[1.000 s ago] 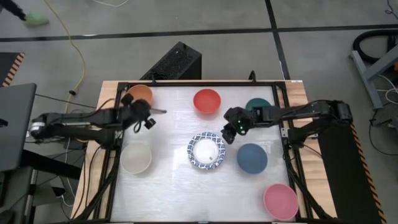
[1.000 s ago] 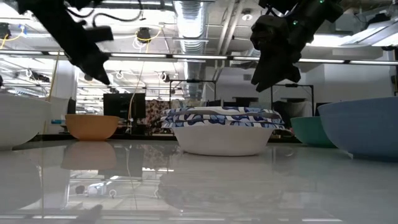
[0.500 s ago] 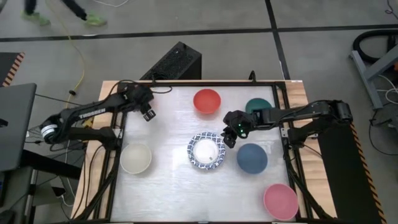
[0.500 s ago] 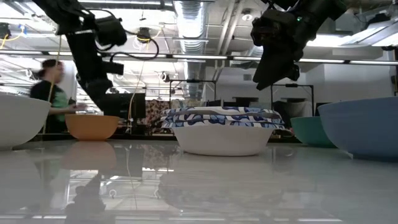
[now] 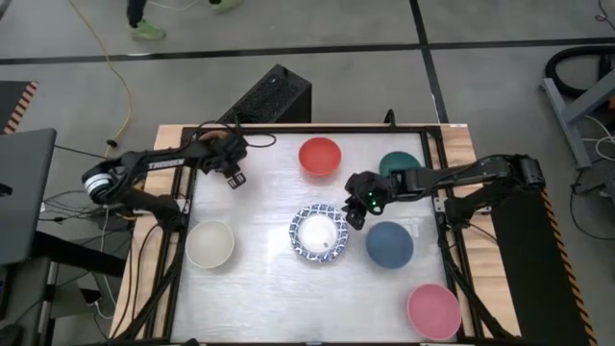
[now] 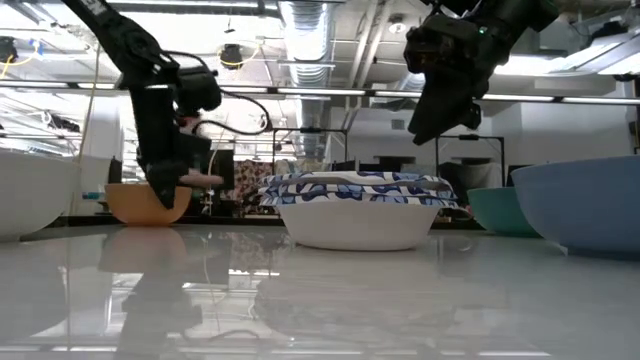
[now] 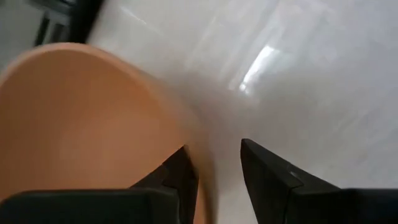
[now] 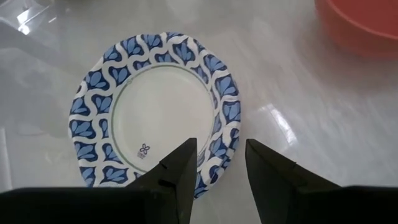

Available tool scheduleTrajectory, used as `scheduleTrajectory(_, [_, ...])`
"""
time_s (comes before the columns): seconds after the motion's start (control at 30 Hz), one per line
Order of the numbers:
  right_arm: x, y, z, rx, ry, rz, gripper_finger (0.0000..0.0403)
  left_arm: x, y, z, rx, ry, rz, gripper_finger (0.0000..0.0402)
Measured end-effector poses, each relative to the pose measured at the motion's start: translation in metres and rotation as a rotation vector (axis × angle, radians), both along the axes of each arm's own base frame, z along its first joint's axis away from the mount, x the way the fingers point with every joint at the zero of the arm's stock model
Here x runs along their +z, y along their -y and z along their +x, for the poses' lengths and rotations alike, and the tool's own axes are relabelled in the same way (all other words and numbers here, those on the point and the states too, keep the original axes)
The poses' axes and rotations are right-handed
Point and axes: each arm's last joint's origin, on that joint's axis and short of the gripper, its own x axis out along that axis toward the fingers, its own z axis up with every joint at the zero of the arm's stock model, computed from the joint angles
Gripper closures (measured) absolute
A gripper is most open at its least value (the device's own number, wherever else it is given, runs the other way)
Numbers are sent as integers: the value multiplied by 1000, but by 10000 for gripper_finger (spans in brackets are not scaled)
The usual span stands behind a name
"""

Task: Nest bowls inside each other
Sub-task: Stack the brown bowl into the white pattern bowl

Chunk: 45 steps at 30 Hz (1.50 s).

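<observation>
My left gripper (image 5: 223,159) is down at the orange bowl (image 7: 74,124) in the table's far left corner. It is open, with one finger (image 7: 181,177) inside the bowl and the other (image 7: 267,177) outside its wall. My right gripper (image 5: 356,207) hangs open, above and clear of the right rim of the white bowl with the blue-patterned rim (image 5: 319,233), which sits mid-table. Red (image 5: 320,156), dark green (image 5: 396,161), slate-blue (image 5: 389,244), pink (image 5: 433,309) and cream (image 5: 209,244) bowls rest on their bases, each apart from the others. My left gripper comes at the orange bowl slanting down from above, its fingers on either side of the wall at the rim (image 7: 202,155), on the side toward mid-table. Table shows between the wall and the outer finger. Whether the inner finger touches, I cannot tell. The bowl rests on the table (image 6: 140,205).
A black frame (image 5: 288,130) runs round the white tabletop. The near middle of the table, between the cream and pink bowls, is free. A black box (image 5: 274,96) stands on the floor beyond the far edge.
My left gripper has swung toward the far left corner, tipped further downward and sunk to the orange bowl, ending with its fingers astride the rim. The bowls have stayed where they were.
</observation>
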Motion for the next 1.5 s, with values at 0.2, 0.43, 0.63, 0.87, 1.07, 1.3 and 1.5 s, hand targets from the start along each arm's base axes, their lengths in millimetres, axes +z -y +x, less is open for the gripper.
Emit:
scheduleTrajectory(0.2, [0, -3, 0, 5, 0, 3, 246, -14, -2, 3, 3, -54, -39, 385])
scheduleTrajectory(0.43, [0, -2, 0, -28, 6, -31, 246, -6, 4, 6, -18, -23, -18, 400])
scheduleTrajectory(0.63, [3, 2, 2, -107, 35, -109, 246, 13, 23, 13, -108, 43, 43, 401])
scheduleTrajectory(0.87, [8, 9, 5, -234, 94, -217, 246, 45, 61, 20, -258, 79, 254, 401])
scheduleTrajectory(1.07, [20, 18, 13, -299, 245, -222, 246, 64, 96, 29, -309, 12, 570, 401])
scheduleTrajectory(1.3, [45, 23, 24, -225, 472, -385, 246, 69, 129, 49, -441, -92, 806, 401])
scheduleTrajectory(1.5, [60, 12, 28, -156, 568, -604, 246, 62, 143, 69, -554, -260, 929, 401])
